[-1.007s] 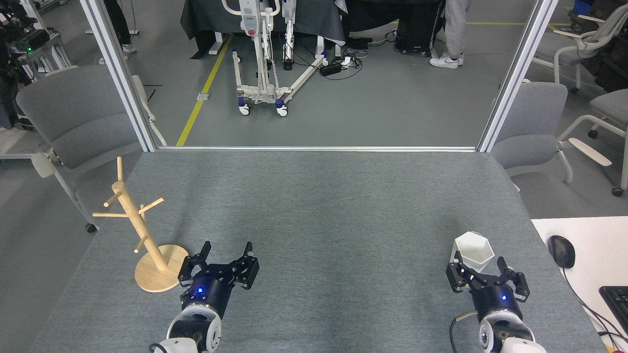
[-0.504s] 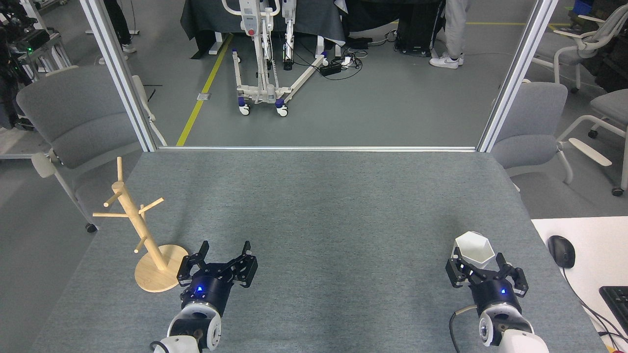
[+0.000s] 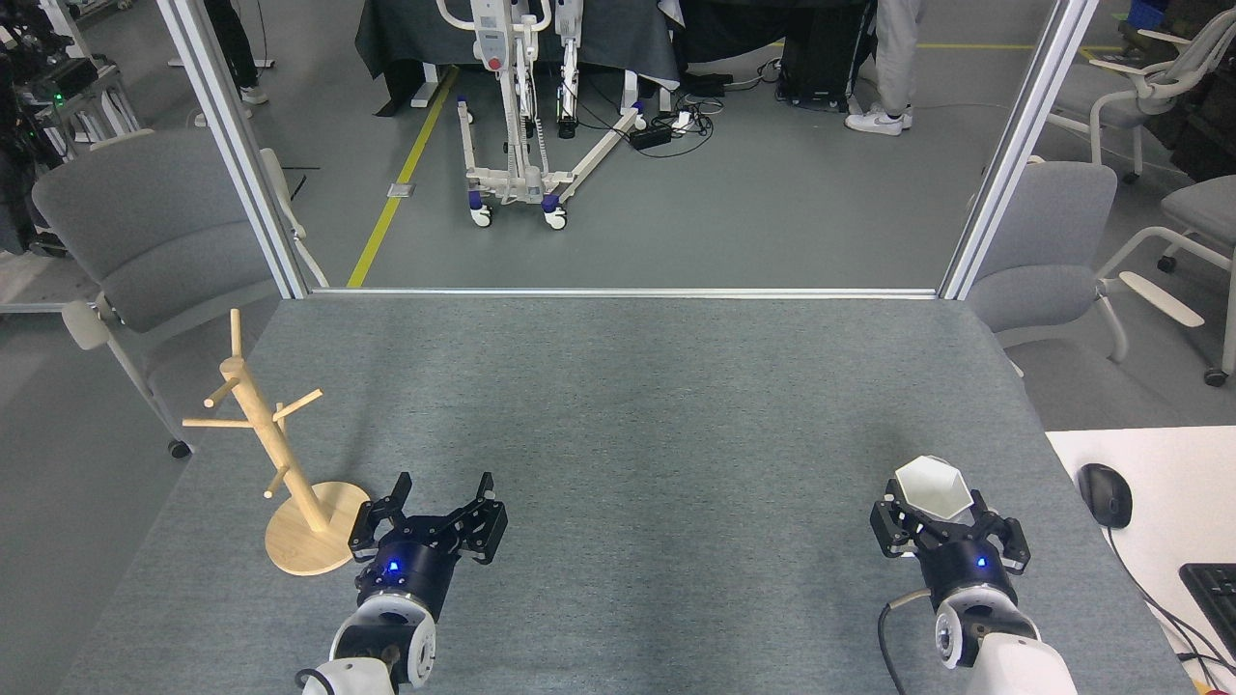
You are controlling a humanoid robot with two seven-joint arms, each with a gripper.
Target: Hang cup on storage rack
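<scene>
The white hexagonal cup (image 3: pixel 933 486) stands upright near the table's front right. My right gripper (image 3: pixel 935 507) is open around it, one fingertip (image 3: pixel 894 494) close to each side, and the cup's lower part is hidden between the fingers. Whether the fingers touch the cup cannot be told. The wooden storage rack (image 3: pixel 261 425) stands on its round base (image 3: pixel 311 542) at the front left, its pegs bare. My left gripper (image 3: pixel 444 487) sits open just right of that base, holding nothing.
The grey felt table (image 3: pixel 628 405) ends at a metal frame (image 3: pixel 618 291) at the back. A white side desk with a black mouse (image 3: pixel 1104 494) and a keyboard (image 3: pixel 1215 597) lies right of the cup. Grey chairs flank the table.
My right gripper has slid forward around the cup, which now sits deeper between the fingers. The left arm has barely moved.
</scene>
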